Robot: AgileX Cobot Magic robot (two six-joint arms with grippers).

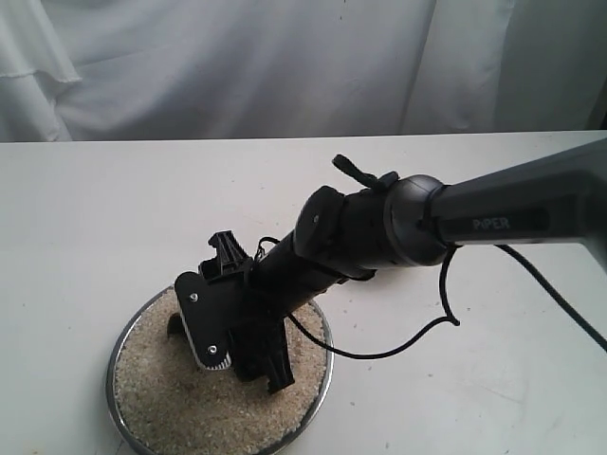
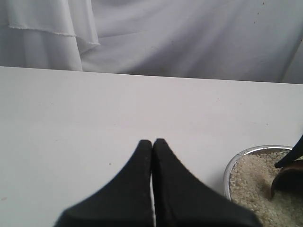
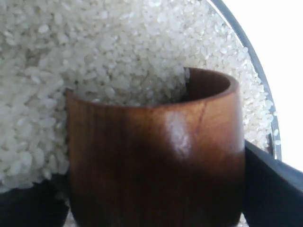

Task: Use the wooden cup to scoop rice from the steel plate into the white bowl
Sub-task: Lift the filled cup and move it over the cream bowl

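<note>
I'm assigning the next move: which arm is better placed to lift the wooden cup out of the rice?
Right. The right end effector grips the wooden cup, mouth dug into the rice on the steel plate. The left end effector is shut, empty, over the table beside the plate.

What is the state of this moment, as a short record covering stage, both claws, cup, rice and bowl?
stage: cup digging into the rice
right claw: shut on the cup, down inside the plate
left claw: shut, holding nothing, over the table beside the plate's rim
cup: tilted, mouth pushed into the rice
rice: loose layer covering the plate
bowl: not in view
</note>
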